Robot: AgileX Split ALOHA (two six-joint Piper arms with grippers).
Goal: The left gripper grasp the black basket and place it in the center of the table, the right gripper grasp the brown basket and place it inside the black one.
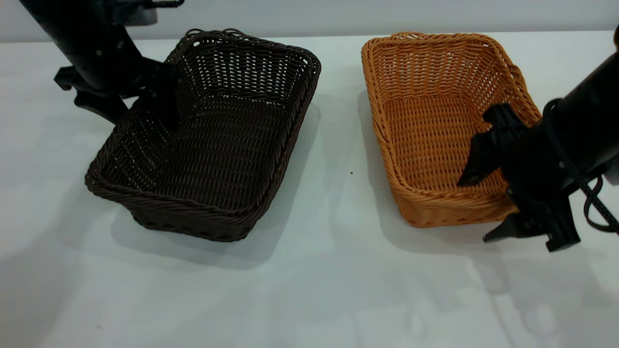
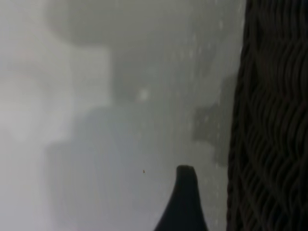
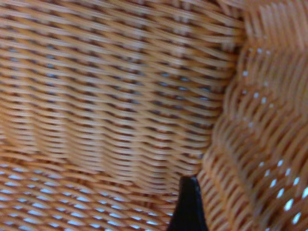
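A white table [image 1: 309, 270] is carrying soft grey shadows, with a pale wall running behind it. The black basket [image 1: 213, 140] is sitting tilted at the left, its left wall straddled by the left gripper [image 1: 140, 108]; whether those jaws are pinching it is unclear. The brown basket [image 1: 435, 125] is resting flat at the right, the right gripper [image 1: 483, 203] straddling its near right wall, jaws apart.

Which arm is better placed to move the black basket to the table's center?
Left. The left gripper straddles the black basket at its side wall; the right gripper is at the brown basket.
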